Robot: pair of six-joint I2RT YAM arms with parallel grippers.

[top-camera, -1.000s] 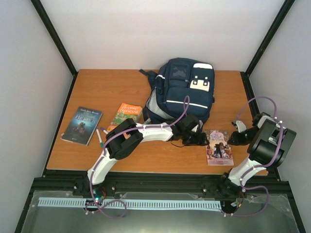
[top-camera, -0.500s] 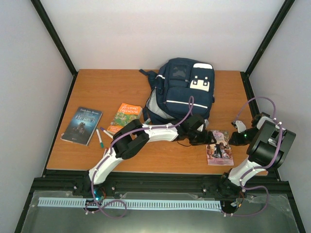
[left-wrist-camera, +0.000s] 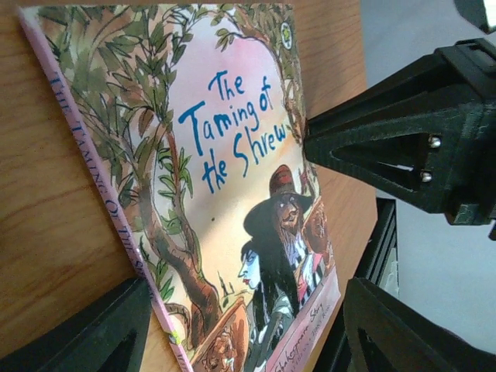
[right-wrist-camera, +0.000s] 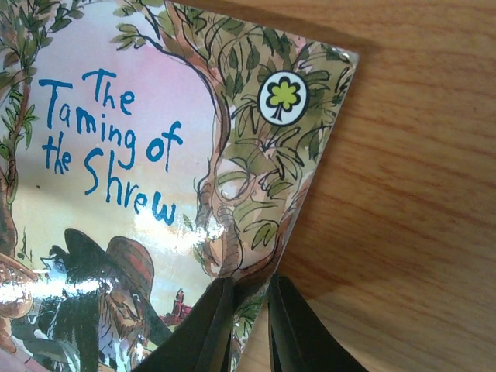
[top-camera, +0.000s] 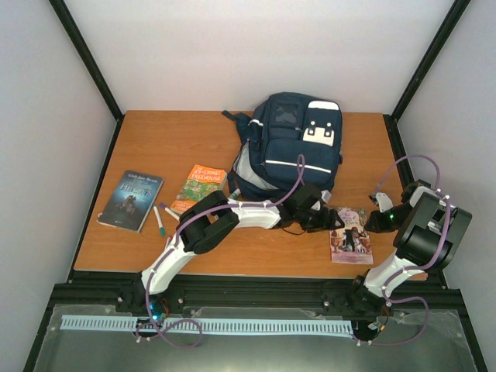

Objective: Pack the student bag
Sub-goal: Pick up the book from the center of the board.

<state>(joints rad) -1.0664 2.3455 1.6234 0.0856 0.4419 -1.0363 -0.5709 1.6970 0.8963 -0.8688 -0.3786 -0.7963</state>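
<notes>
The student bag [top-camera: 291, 147], navy with white stripes, lies at the back middle of the table. In front of it to the right lies a pink-edged book, "The Taming of the Shrew" [top-camera: 350, 236]. My right gripper [right-wrist-camera: 249, 329] is slightly open at the book's right edge, which stands slightly off the wood with a shadow under it. My left gripper [left-wrist-camera: 248, 310] is open at the spine side of the book [left-wrist-camera: 225, 178], one finger on each side of its lower end. In the left wrist view the right gripper [left-wrist-camera: 387, 151] shows at the book's far edge.
A dark-covered book [top-camera: 132, 200] and an orange book [top-camera: 198, 184] lie at the left of the table, with two pens [top-camera: 159, 220] between them. The table's right edge and black frame [top-camera: 399, 167] run close behind the right arm.
The left arm has reached further right, bringing its gripper up to the book's spine. The right gripper has narrowed at the book's right edge.
</notes>
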